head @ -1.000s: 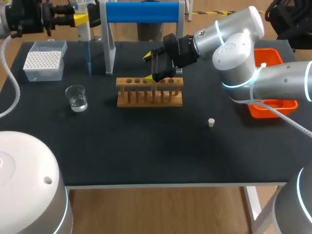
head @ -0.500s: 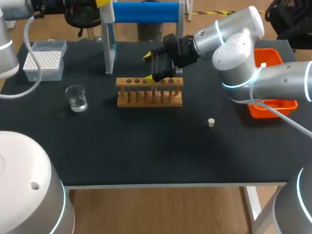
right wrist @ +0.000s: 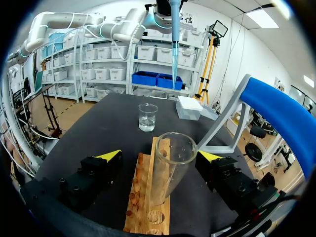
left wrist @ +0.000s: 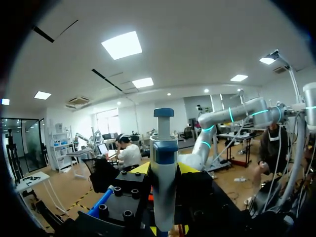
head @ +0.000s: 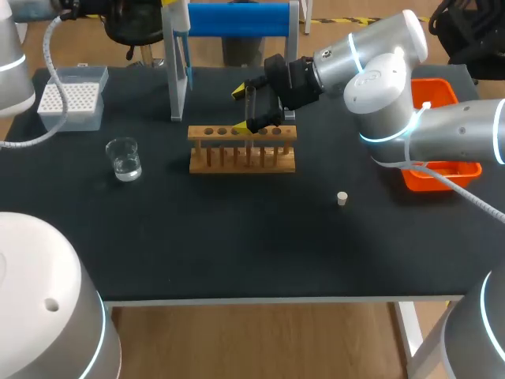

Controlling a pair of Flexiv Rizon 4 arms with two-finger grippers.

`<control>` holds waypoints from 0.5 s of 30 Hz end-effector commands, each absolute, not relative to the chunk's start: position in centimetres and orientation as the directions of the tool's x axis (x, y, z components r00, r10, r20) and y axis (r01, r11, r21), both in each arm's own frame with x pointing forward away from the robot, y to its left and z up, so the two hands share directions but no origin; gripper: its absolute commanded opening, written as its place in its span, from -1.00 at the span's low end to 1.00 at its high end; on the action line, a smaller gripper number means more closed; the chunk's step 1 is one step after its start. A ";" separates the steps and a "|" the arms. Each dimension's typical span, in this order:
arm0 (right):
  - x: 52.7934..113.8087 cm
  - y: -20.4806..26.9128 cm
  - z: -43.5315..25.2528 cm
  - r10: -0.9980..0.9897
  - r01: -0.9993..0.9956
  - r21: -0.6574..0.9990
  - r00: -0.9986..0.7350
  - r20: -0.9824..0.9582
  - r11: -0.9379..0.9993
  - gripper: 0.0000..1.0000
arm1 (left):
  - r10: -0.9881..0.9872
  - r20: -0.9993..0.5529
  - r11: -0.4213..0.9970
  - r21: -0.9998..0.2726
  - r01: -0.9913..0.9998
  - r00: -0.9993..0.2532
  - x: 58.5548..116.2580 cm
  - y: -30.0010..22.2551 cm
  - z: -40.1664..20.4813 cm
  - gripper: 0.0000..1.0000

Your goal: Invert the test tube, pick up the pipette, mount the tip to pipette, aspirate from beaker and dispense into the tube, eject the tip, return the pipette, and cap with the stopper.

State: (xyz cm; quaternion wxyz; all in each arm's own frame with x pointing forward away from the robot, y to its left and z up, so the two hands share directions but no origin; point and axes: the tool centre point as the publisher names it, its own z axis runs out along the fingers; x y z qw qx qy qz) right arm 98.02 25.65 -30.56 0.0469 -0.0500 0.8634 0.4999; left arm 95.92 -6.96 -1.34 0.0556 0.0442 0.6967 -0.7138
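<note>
The left gripper is clamped on the pipette, tip apparently fitted, high at upper left. The right gripper stands apart around the mouth-up test tube in the rack. Aspirating from the beaker looks done; dispensing, ejecting, returning and fitting the stopper look undone.

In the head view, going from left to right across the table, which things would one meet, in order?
Clear box of white pipette tips → small glass beaker with water → wooden test tube rack → small pale stopper → orange plastic bin.
</note>
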 end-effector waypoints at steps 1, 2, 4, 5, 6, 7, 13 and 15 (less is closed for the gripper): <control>98.1 25.6 -30.5 -0.042 -0.133 0.858 -0.991 -0.130 0.496 1.00 | -0.017 -0.140 -0.020 -0.990 0.140 -0.990 95.9 -6.9 -1.2 -1.00; 98.1 25.6 -30.5 -0.042 -0.133 0.858 -0.991 -0.130 0.496 1.00 | -0.017 -0.140 -0.020 -0.990 0.140 -0.990 95.9 -6.9 -1.2 -1.00; 98.1 25.6 -30.5 -0.042 -0.133 0.858 -0.991 -0.130 0.496 1.00 | -0.017 -0.140 -0.020 -0.990 0.140 -0.990 95.9 -6.9 -1.2 -1.00; 98.1 25.6 -30.5 -0.042 -0.133 0.858 -0.991 -0.130 0.496 1.00 | -0.017 -0.140 -0.020 -0.990 0.140 -0.990 95.9 -6.9 -1.2 -1.00; 98.1 25.6 -30.5 -0.042 -0.133 0.858 -0.991 -0.130 0.496 1.00 | -0.011 -0.134 -0.023 -0.991 0.134 -0.991 96.0 -7.3 -1.1 -1.00; 98.1 25.6 -30.5 -0.042 -0.133 0.858 -0.991 -0.130 0.496 1.00 | -0.003 -0.133 -0.024 -0.991 0.133 -0.991 96.0 -7.6 -0.9 -1.00; 98.1 25.6 -30.5 -0.042 -0.133 0.858 -0.991 -0.130 0.496 1.00 | 0.052 -0.108 -0.053 -0.993 0.105 -0.993 96.1 -10.4 0.1 -1.00; 98.1 25.6 -30.5 -0.042 -0.133 0.858 -0.991 -0.130 0.496 1.00 | 0.063 -0.098 -0.053 -0.994 0.095 -0.993 96.2 -11.2 0.3 -1.00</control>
